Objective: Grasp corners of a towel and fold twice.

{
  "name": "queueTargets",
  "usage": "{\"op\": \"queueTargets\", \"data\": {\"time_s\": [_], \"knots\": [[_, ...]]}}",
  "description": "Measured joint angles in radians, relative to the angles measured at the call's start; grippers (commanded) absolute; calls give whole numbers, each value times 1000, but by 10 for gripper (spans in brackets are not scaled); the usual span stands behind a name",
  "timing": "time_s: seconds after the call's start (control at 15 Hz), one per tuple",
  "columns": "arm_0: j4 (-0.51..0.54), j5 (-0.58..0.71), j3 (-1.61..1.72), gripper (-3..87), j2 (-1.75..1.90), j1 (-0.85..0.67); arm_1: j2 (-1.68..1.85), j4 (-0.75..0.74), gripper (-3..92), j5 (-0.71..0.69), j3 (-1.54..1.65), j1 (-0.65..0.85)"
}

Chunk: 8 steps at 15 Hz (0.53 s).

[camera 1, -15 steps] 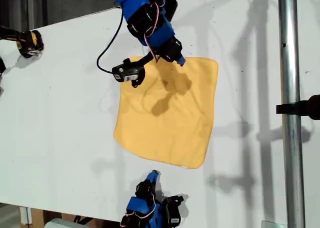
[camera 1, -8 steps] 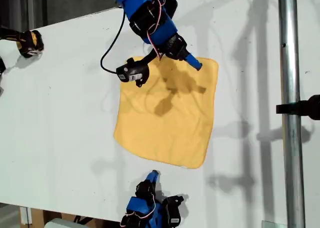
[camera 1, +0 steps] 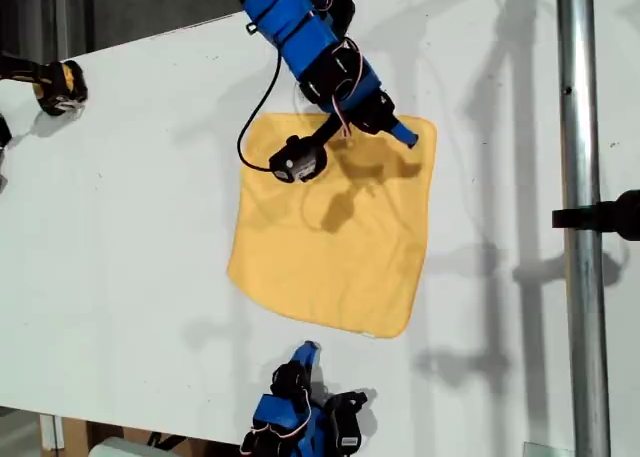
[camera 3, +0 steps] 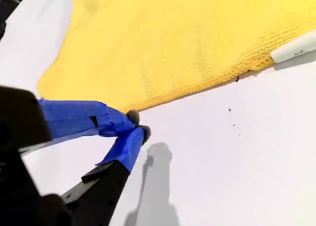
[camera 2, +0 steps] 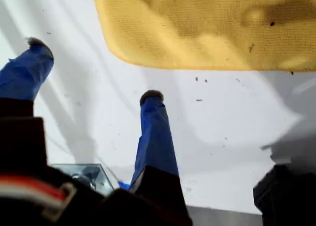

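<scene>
The towel lies spread flat in the middle of the table. My first gripper hangs by its far edge, toward the exterior view's right, jaws wide and empty. My second gripper sits just off the near edge, tips pinched together on nothing.

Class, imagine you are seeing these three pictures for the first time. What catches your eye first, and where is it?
The yellow-orange towel stands out most, lying flat and unfolded in the middle of the white table. A blue arm reaches in from the exterior view's top, with my first gripper open over the towel near its upper-right corner in that view. My second gripper sits shut just off the towel's edge at the exterior view's bottom.
</scene>
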Motion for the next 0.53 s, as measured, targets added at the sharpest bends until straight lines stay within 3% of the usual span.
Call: {"op": "queueTargets", "data": {"time_s": [0.53], "knots": [[0, -6, 0, -11, 0, 0, -163, -215, 370, 121, 98, -66]]}}
